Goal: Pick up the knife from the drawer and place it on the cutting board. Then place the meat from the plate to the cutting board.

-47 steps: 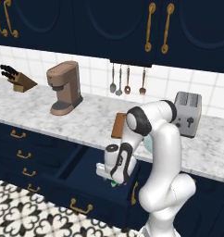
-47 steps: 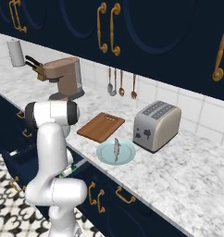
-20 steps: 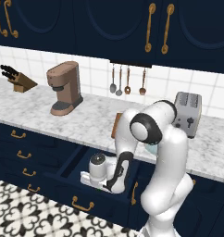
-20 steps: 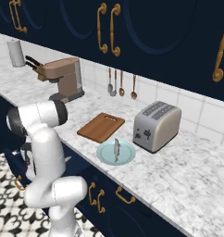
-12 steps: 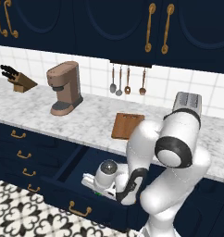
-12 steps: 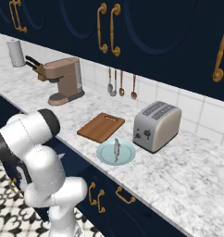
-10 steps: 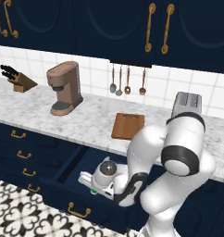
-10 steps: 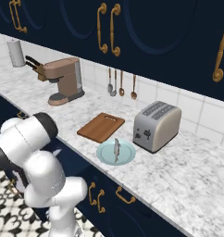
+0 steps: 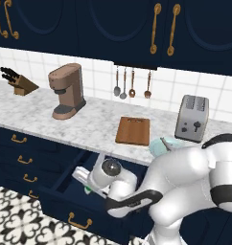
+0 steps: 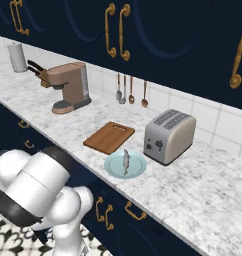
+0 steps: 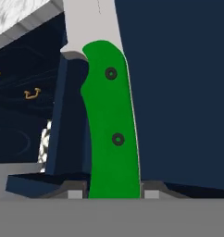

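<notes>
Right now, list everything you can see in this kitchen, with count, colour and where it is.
knife: 1, green handle, in the drawer, between the fingertips
drawer: 1, navy, pulled open
cutting board: 1, brown, counter, bare
plate: 1, pale teal, beside the board
meat: 1, grey, on the plate
toaster: 1, silver, counter
coffee machine: 1, brown, counter
knife block: 1, wooden, far left
hanging utensils: 4, on the wall
gripper: 1, closed on the knife handle

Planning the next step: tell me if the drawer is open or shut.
Open. The drawer juts out below the counter, with the gripper reaching inside.
</notes>
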Robot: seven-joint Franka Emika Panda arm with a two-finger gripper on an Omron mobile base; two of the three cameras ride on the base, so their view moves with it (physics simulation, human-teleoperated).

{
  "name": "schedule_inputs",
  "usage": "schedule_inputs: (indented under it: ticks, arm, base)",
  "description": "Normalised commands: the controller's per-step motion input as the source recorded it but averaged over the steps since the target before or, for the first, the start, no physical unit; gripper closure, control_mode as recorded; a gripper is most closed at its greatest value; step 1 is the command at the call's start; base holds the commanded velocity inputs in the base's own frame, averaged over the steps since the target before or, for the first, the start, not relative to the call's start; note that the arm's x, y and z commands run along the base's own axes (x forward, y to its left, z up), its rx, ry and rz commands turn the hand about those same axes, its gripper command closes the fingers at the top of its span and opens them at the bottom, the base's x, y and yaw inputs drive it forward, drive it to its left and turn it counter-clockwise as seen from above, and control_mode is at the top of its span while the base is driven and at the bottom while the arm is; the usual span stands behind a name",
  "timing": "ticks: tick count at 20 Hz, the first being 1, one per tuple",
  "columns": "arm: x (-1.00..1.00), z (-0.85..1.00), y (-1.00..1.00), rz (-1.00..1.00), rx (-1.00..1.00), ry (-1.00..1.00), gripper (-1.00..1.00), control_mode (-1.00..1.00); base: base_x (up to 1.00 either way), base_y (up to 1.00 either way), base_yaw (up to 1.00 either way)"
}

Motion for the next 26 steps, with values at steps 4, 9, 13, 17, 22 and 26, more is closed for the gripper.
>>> schedule_inputs:
  ticks: [4,9,13,17,22,26]
  arm:
    - [0.14,1.00,0.16,0.00,-0.03,0.00,1.00,-1.00]
    - [0.33,0.93,-0.04,-0.15,-0.15,0.08,1.00,-1.00]
    - [0.46,0.70,-0.35,-0.23,-0.13,0.21,1.00,-1.00]
    - [0.67,0.27,-0.46,-0.11,-0.01,0.21,1.00,-1.00]
    - [0.54,-0.18,-0.41,0.00,0.01,0.16,1.00,-1.00]
    - [0.47,0.00,-0.52,-0.01,0.02,0.18,1.00,-1.00]
  base:
    - [0.00,0.00,0.00]
    - [0.00,0.00,0.00]
    - [0.00,0.00,0.00]
    - [0.00,0.00,0.00]
    - [0.00,0.00,0.00]
    - [0.00,0.00,0.00]
